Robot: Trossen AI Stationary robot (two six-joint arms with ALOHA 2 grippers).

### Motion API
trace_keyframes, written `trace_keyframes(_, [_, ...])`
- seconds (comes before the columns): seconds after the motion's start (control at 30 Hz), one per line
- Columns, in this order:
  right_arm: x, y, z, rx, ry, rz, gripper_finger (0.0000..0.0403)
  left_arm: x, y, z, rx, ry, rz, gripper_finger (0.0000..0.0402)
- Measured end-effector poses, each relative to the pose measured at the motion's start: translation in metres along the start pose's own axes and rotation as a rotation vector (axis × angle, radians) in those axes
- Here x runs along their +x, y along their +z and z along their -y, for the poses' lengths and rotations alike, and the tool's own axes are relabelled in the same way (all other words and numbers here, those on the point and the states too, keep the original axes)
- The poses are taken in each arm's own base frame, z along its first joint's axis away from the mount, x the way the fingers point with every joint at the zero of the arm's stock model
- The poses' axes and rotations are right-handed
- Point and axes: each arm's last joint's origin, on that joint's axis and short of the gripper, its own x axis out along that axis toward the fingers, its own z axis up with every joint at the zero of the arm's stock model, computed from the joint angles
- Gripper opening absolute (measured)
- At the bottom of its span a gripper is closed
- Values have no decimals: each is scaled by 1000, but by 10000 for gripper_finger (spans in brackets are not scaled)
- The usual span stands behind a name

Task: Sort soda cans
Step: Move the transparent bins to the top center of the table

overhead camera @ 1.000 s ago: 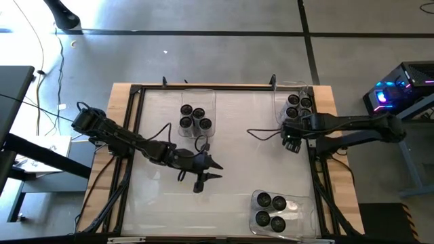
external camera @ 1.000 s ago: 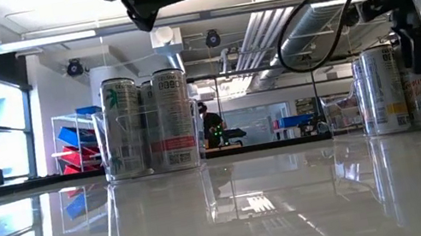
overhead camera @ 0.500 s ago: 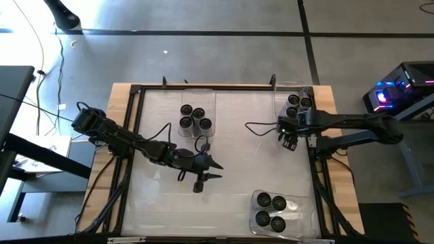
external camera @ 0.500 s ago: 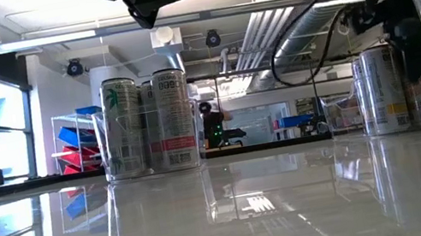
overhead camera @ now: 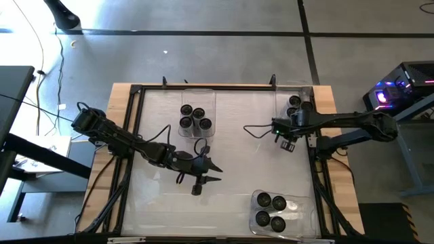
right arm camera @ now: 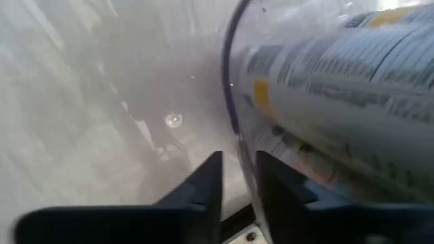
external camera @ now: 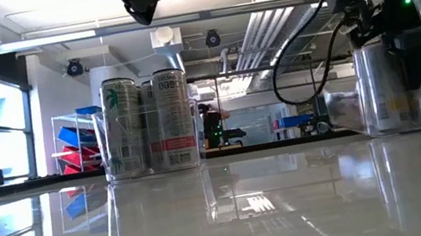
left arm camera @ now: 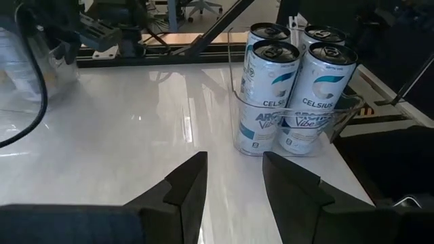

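cans [overhead camera: 299, 104] inside clear bin [overhead camera: 277, 95] beside right tool [overhead camera: 287, 142] | tool clenched on bin wall | left tool [overhead camera: 218, 172] released

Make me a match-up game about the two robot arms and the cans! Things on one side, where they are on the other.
Things
1. left gripper
2. right gripper
3. silvery-grey soda cans with dark round tops

Places
a. standing upright inside clear plastic bins
b. over the bare middle of the glossy white table, fingers open and empty
c. at the edge of the clear rectangular plastic bin by the table's right side

Pairs: 1-b, 2-c, 3-a
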Motion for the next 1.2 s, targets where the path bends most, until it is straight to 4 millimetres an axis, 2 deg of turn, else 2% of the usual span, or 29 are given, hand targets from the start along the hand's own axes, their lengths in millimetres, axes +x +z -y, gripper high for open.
trace_keyframes(0.1, [0,1,-1,6,19,15,21,0,0,0,-3,0,0,135])
trace_keyframes(0.17, [-1,2,-3,-7,28,25,6,0,0,0,-11,0,0,135])
trace_keyframes(0.5, [-28,21,-16,-35,190,180,3,0,-1,0,-45,1,-7,135])
trace_keyframes(0.63, [-30,29,-25,-56,199,238,2,-5,-2,1,-60,2,-44,135])
trace_keyframes(0.73, [-29,37,-33,-73,199,256,2,-17,1,2,-81,23,-72,135])
trace_keyframes(0.9, [-25,57,-50,-139,176,262,1,-49,11,7,-96,127,-81,135])
trace_keyframes(1.2, [-36,109,-86,-302,183,318,1,-108,23,21,-101,260,-28,135])
